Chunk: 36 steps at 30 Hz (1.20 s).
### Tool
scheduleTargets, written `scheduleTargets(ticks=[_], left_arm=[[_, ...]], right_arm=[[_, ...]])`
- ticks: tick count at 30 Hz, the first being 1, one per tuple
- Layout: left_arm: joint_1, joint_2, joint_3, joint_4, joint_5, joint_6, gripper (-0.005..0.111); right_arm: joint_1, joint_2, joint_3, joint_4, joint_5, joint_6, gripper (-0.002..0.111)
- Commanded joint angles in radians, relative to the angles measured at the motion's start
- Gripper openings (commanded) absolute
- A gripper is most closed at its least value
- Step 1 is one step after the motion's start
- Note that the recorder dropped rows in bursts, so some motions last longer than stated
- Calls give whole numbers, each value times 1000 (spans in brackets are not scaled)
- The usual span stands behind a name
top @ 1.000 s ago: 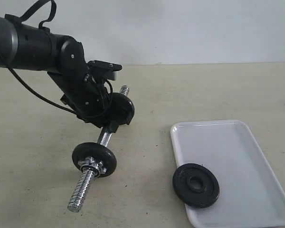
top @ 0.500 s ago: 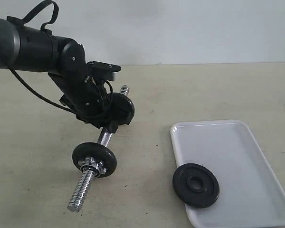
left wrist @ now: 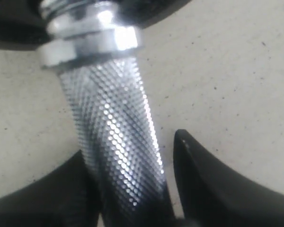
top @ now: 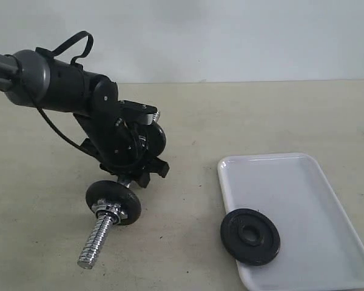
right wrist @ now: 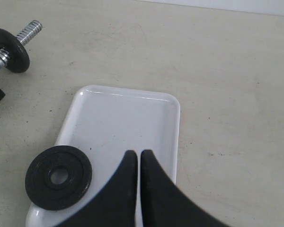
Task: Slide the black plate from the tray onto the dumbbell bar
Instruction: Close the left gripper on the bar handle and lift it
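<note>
One risk: your right gripper (right wrist: pixel 138 153), clenched empty, could nudge the flat matte-black iron plate (top: pixel 267 240) off the corner of the white glossy tray (top: pixel 291 182) (it overhangs the rim); your left gripper (left wrist: pixel 130 149) is closing on the short chrome dumbbell bar (top: pixel 99 236) mid-shaft.

The black plate (top: pixel 250 236) is matte black all over. The tray (top: pixel 303 176) is glossy white with soft grey reflections. The dumbbell bar (left wrist: pixel 116 156) is bright chrome, its grip covered in a fine diamond knurl, with coarse ridged thread at the end. The disc (top: pixel 126 197) on it is black. The left gripper (left wrist: pixel 132 156) and right gripper (right wrist: pixel 138 155) have black jaws. The left arm (top: pixel 60 91) is black with a grey joint. The surface (top: pixel 279 115) is pale beige, flecked with small dark specks. The wall (top: pixel 242 36) is off-white.
</note>
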Motion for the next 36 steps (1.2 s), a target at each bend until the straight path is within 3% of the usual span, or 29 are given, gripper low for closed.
scheduleTargets(ticks=[1, 14, 23, 36], left_arm=[[-1, -1, 2, 1, -40, -8, 39], [-1, -1, 2, 4, -41, 0, 38], [-1, -1, 2, 12, -41, 53, 5], [-1, -1, 2, 12, -41, 123, 4]], right_arm=[[5, -3, -6, 4, -6, -7, 0], [5, -3, -6, 4, -6, -7, 0], [5, -3, -6, 4, -6, -7, 0], [5, -3, -6, 4, -6, -7, 0]])
